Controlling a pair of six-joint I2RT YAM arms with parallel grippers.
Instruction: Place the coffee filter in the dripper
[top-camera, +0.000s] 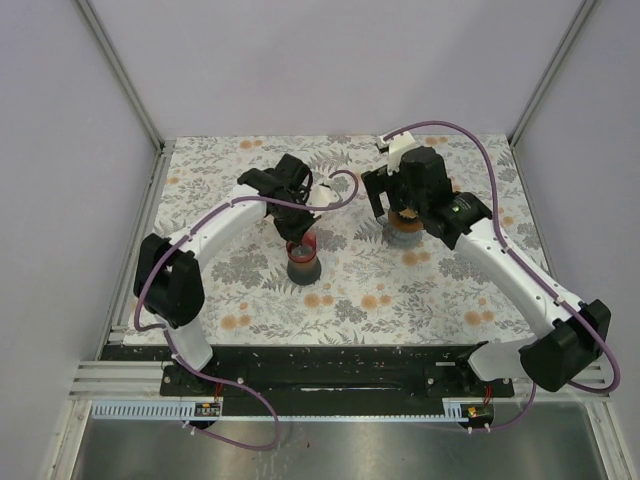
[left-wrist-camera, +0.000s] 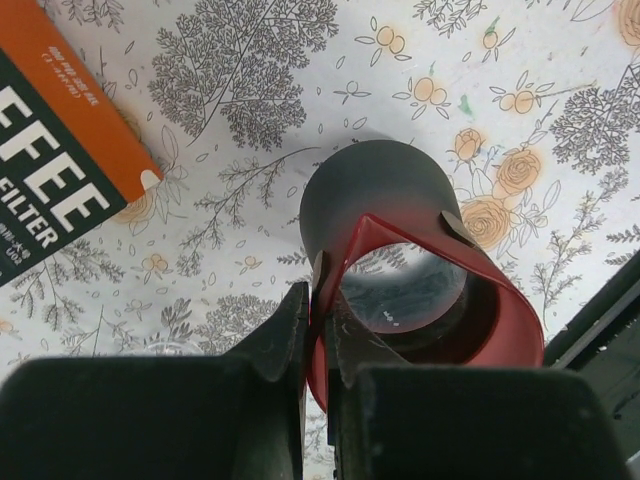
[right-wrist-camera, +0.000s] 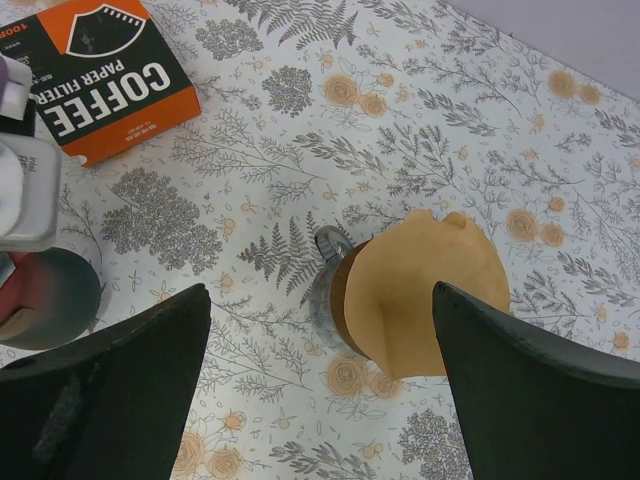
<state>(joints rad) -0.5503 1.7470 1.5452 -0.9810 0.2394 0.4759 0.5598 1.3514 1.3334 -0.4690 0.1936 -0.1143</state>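
Filter (right-wrist-camera: 425, 290) is seated upright in the glass dripper (right-wrist-camera: 328, 262), its top edge standing above the rim. Right gripper (right-wrist-camera: 320, 296) is held over it, jaws wide apart, nothing touched. Left gripper (left-wrist-camera: 318, 335) is pinched closed on the rim of a red-grey cup (left-wrist-camera: 375, 190), well apart from the dripper. Filter box (right-wrist-camera: 100, 80) is seen flat on the table (right-wrist-camera: 560, 180), beyond the cup.

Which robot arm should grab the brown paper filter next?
Right. The right claw hangs open over the brown paper filter, with one finger on each side of it. The left claw is busy: it is pinched shut on the rim of the red-grey cup.
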